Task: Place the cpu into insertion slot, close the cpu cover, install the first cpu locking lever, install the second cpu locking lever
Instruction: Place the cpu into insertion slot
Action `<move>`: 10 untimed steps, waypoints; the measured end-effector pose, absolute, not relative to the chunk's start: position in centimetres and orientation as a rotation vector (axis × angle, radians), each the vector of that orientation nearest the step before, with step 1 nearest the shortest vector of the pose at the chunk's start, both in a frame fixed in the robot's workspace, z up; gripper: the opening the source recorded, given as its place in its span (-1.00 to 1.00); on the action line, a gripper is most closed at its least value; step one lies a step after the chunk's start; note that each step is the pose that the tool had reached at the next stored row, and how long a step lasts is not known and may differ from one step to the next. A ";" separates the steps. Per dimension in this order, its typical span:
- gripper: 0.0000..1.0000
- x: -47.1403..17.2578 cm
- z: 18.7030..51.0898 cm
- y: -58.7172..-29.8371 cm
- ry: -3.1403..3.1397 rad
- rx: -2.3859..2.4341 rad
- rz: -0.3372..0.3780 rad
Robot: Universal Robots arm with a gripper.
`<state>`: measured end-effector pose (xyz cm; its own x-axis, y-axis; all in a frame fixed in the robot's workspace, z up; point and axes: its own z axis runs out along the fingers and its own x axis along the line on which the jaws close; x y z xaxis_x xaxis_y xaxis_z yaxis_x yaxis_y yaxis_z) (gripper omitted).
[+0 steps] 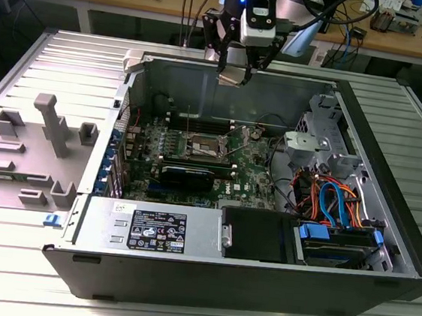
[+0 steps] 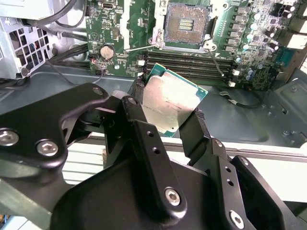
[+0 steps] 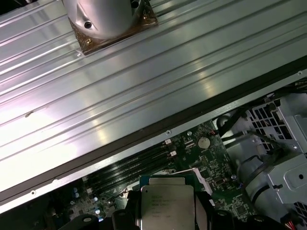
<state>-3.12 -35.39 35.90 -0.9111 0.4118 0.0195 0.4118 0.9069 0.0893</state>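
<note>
CPU (image 2: 173, 98), a thin square chip with a dull silvery lid and green edging, hung pinched by its sides in the black end effector (image 2: 167, 112), over one edge of the open computer case (image 1: 278, 97) and well apart from the insertion slot (image 2: 184, 23). Placing looked barely begun. Seating would call for squaring the tilted chip with the socket's dark pin field and thin metal frame.
</note>
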 end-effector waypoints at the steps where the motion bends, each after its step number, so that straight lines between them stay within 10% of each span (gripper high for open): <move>1: 0.08 -3.1 35.9 -35.4 -3.066 -0.671 -0.144; 10: 0.08 -3.1 35.9 -35.4 -3.058 -0.710 -0.144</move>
